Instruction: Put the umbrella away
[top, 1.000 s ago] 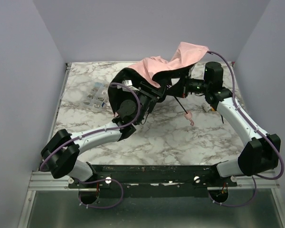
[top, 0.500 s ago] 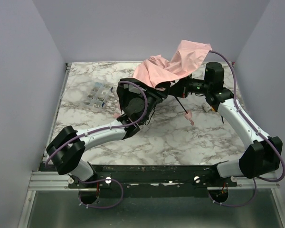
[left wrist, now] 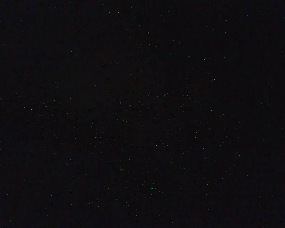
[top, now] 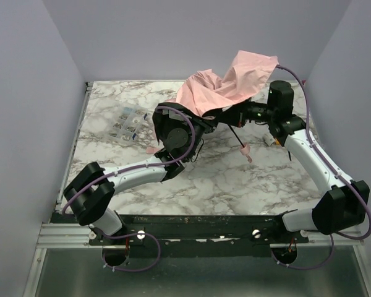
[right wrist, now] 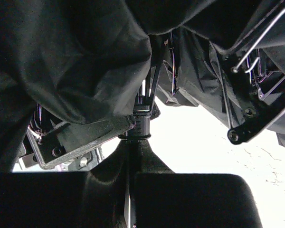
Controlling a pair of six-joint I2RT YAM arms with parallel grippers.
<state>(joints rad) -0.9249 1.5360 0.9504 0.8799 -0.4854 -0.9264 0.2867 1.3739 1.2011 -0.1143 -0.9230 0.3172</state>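
Here, umbrella [top: 229, 83] shaft pinched in right pincer [right wrist: 135, 135].

The umbrella [top: 226, 86] hangs half-collapsed over the far right part of the table [top: 222, 179], its pale pink canopy [top: 247, 71] crumpled and lifted. The thin dark shaft [top: 236, 137] slants down towards me, ending in a small pink handle [top: 246, 152] close to the tabletop. My right wrist view shows its black lining [right wrist: 76, 61] bunched around bare metal ribs [right wrist: 256, 33].
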